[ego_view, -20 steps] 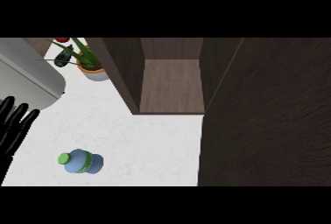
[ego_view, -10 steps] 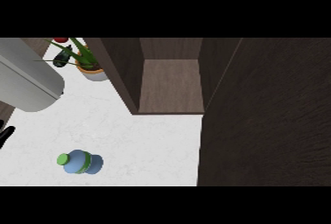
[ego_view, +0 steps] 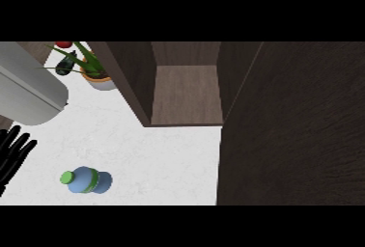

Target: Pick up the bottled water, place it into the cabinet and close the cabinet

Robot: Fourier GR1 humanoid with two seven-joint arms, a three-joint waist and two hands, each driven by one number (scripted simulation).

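Note:
The bottled water (ego_view: 87, 181), blue with a green cap (ego_view: 67, 177), stands upright on the white counter (ego_view: 157, 159) at the lower left. My left hand (ego_view: 13, 155) shows at the left edge, black fingers straight and pointing up, a short way left of and above the bottle and not touching it. It holds nothing. The dark wooden cabinet (ego_view: 135, 82) stands at the back with its compartment open, its bare shelf (ego_view: 187, 96) showing. Its door (ego_view: 296, 130) fills the right side of the view. My right hand is out of view.
A large grey rounded body (ego_view: 28, 89) fills the upper left, just above my left hand. A potted green plant (ego_view: 96, 72) stands at the back beside the cabinet's left wall, with a dark bottle (ego_view: 65, 65) and something red (ego_view: 64, 44) behind it.
My left hand sank almost out of view at the left edge, then came back up to about where it was. The bottle and cabinet have not moved.

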